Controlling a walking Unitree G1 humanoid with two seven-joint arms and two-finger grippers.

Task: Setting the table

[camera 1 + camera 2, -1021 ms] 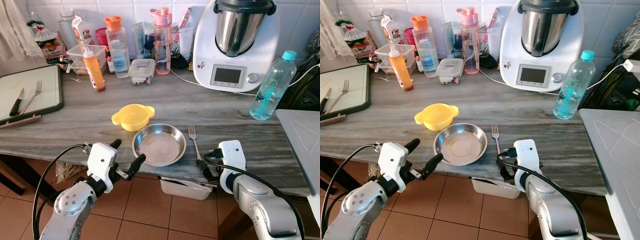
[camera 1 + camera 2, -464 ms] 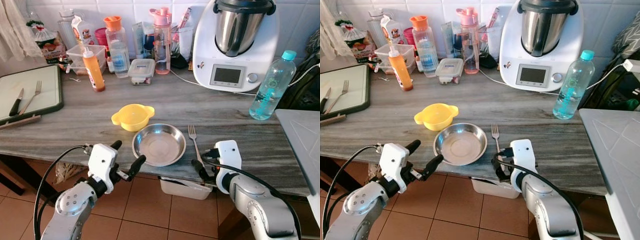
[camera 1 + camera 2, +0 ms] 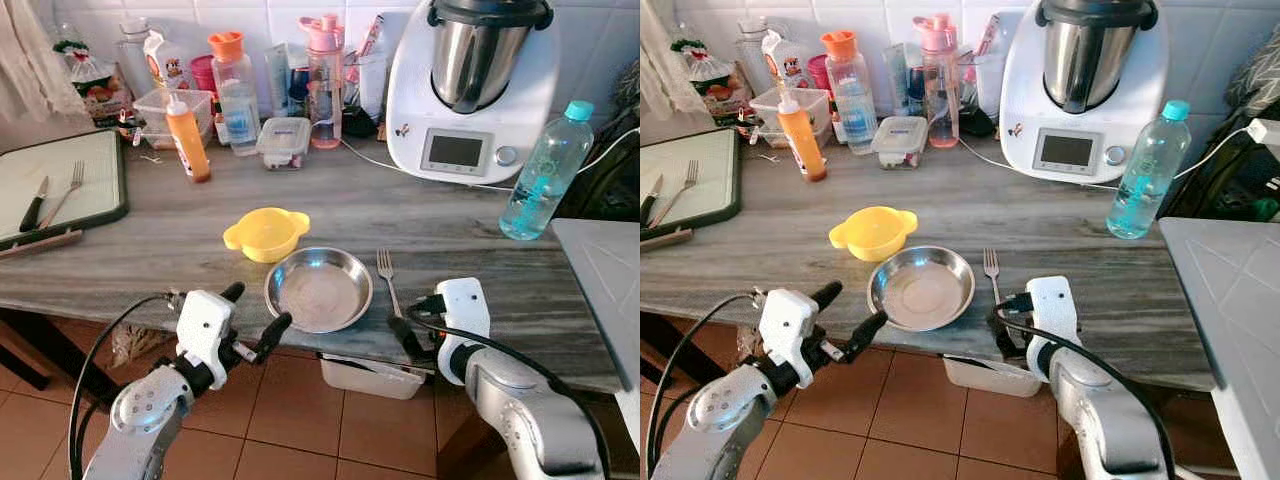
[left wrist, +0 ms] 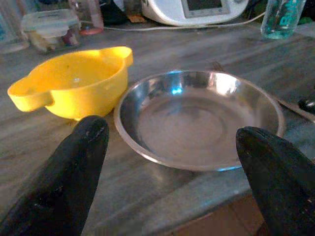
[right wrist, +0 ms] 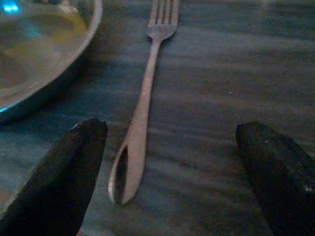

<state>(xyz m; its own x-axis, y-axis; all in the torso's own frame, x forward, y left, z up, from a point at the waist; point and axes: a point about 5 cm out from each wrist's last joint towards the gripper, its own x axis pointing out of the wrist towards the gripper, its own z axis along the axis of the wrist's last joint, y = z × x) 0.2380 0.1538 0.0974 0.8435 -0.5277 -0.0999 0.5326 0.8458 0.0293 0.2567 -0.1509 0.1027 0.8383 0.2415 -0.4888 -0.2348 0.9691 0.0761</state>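
Grey bench (image 3: 180, 235) crowded along its tiled back wall with bottles and a food processor (image 3: 470, 85).
Both grippers, left (image 3: 252, 318) and right (image 5: 170, 162), hold fingers released; the right wrist view shows the fork (image 5: 142, 108) beside the steel plate (image 3: 318, 290).

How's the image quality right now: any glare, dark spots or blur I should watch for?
Eye views: sharp, evenly lit. Left wrist view: bright glare on the steel plate, left gripper fingers blurred up close. Right wrist view: dim and bluish, but the fork is readable; right gripper fingers are soft dark shapes.

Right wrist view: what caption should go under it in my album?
Open right tool behind a fork lying beside a steel plate.
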